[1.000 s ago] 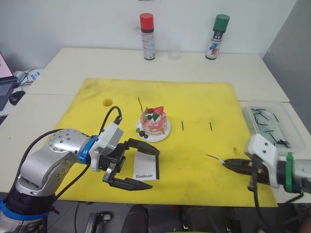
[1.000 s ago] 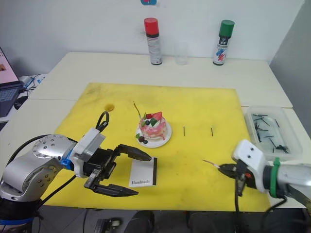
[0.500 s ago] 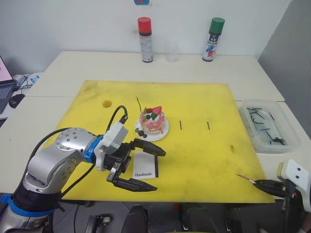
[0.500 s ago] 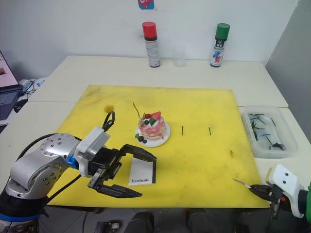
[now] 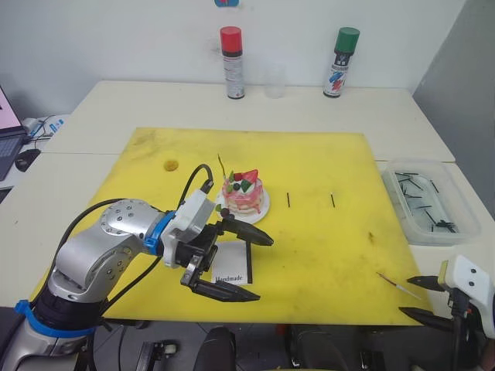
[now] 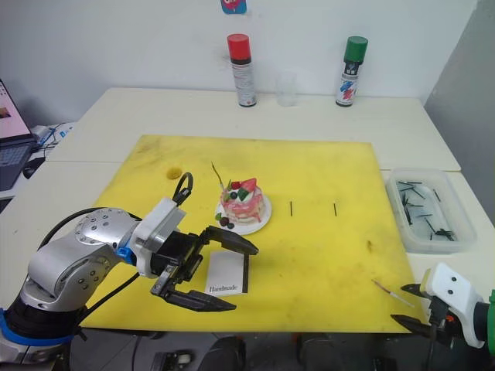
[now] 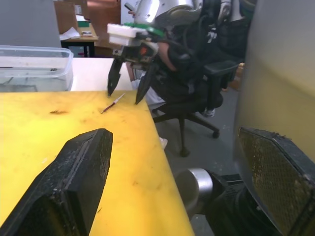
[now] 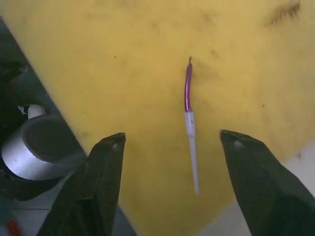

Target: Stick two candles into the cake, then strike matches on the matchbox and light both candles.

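Candle (image 8: 189,113) lay loose at the yellow mat's (image 5: 325,162) near right corner, between the right pincer's (image 5: 424,298) wide-spread fingers, so a good pick-up meant closing squarely on its pale end before carrying it to the cake (image 5: 244,195); left pincer (image 5: 232,263) gaped wide over the matchbox (image 5: 232,269).

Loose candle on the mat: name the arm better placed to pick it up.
Right. Its open tool hovers over the candle at the mat's near right corner; the left tool is open beside the matchbox.

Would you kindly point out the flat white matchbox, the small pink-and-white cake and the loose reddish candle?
Matchbox (image 6: 226,275), right eye view, printed top face.
Cake (image 5: 243,195), left eye view, pink side.
Candle (image 8: 187,88), right wrist view, reddish upper shaft.
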Robot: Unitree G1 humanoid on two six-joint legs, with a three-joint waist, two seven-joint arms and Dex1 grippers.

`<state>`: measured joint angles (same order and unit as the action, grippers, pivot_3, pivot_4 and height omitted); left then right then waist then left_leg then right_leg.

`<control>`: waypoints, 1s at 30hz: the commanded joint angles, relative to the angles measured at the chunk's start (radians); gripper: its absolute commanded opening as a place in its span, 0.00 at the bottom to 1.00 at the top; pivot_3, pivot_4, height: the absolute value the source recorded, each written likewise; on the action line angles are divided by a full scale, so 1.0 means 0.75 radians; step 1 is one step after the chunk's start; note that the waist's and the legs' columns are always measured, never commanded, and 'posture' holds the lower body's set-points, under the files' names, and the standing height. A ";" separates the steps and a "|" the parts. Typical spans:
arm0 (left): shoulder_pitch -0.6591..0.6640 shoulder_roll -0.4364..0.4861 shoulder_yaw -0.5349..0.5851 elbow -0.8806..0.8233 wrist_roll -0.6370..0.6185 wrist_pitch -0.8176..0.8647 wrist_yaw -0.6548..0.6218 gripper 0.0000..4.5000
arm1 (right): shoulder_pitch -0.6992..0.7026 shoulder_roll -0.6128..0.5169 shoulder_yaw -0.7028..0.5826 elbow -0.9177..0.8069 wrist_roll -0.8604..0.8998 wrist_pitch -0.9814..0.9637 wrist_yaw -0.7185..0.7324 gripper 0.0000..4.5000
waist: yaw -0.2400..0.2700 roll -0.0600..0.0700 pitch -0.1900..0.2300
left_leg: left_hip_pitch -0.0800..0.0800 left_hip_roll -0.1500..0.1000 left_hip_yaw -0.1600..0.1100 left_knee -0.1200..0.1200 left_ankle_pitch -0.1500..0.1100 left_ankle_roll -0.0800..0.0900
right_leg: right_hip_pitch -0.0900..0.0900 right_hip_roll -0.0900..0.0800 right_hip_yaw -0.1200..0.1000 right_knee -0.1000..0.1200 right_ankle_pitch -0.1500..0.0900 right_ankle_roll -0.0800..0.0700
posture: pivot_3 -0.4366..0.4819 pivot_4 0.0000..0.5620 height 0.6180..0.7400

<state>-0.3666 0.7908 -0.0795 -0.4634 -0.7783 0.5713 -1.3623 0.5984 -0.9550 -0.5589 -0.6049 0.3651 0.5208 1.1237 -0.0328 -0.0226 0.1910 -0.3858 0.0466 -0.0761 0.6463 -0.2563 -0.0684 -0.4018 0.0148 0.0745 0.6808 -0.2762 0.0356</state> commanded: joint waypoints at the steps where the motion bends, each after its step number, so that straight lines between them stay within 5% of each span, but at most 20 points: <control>1: 0.009 0.007 0.009 -0.019 0.038 -0.050 0.004 1.00 | -0.012 -0.074 -0.114 -0.140 0.027 0.122 0.014 0.70 | 0.000 0.000 0.000 | 0.000 0.000 0.000 0.000 0.000 0.000 | 0.000 0.000 0.000 0.000 0.000 0.000 | 0.48 0.27 1.00; 7: 0.045 0.008 -0.006 -0.017 0.109 -0.116 -0.012 1.00 | -0.041 -0.343 -0.097 -0.291 -0.053 0.474 -0.014 0.70 | 0.001 0.001 -0.001 | 0.000 0.000 0.000 0.000 0.000 0.000 | 0.000 0.000 0.000 0.000 0.000 0.000 | 0.48 0.27 1.00; 13: 0.076 -0.009 -0.016 -0.041 0.133 -0.142 0.016 1.00 | -0.406 -0.601 0.268 -0.295 0.067 0.872 -0.182 0.70 | 0.000 -0.001 -0.001 | 0.000 0.000 0.001 0.000 0.000 0.000 | -0.001 0.000 0.001 -0.001 0.000 -0.001 | 0.48 0.27 1.00; 22: 0.132 -0.011 -0.011 -0.105 0.128 -0.141 0.078 1.00 | -0.828 -0.579 0.711 -0.211 0.098 0.940 -0.266 0.70 | 0.000 0.000 0.000 | -0.006 0.000 0.002 -0.001 0.000 0.000 | -0.005 -0.001 0.000 -0.002 0.000 0.002 | 0.48 0.27 1.00; 30: 0.132 -0.013 -0.017 -0.125 0.122 -0.129 0.125 1.00 | -0.882 -0.607 0.831 -0.194 0.099 0.939 -0.266 0.70 | 0.001 0.000 0.000 | -0.006 0.000 0.001 0.000 0.000 0.000 | -0.005 -0.001 0.000 -0.001 0.000 0.002 | 0.48 0.27 1.00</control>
<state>-0.2667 0.7822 -0.1004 -0.5236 -0.6733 0.4764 -1.2752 -0.0643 -1.3922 0.0620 -0.7435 0.4368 1.2273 0.9192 -0.0322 -0.0224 0.1908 -0.3900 0.0467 -0.0752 0.6461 -0.2564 -0.0684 -0.4056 0.0138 0.0741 0.6797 -0.2759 0.0370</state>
